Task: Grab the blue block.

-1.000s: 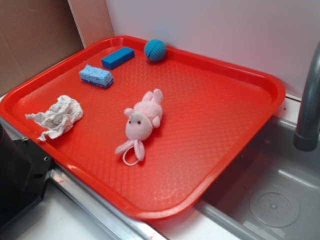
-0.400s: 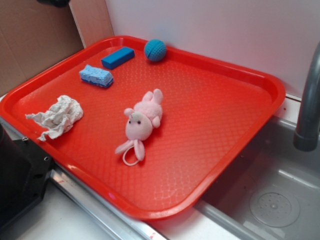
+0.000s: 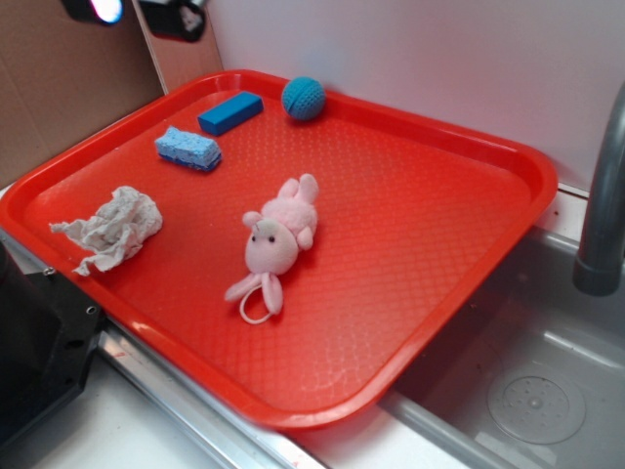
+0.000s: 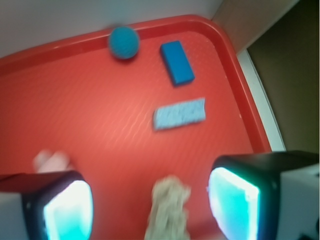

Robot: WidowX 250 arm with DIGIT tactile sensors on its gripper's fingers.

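Deep-blue, the blue block (image 4: 177, 62) lies untouched at the red tray's (image 3: 469, 254) far corner, between teal ball (image 4: 123, 42) and sponge (image 4: 179, 114), while my fingers (image 4: 150, 200) hover spread wide and empty, approaching; next I must advance, align and descend.

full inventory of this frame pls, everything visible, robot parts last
tray: 1, red, over the counter and sink edge
blue block: 1, deep blue, tray's far corner, left of the ball
ball: 1, teal, by the tray's far rim
sponge: 1, light blue, in front of the block
cloth: 1, white, crumpled, tray's left side
plush toy: 1, pink, tray's middle
faucet: 1, grey, right edge
sink: 1, grey, lower right
cardboard: 1, brown, behind the tray on the left
gripper: 1, black, open, above the tray, holding nothing
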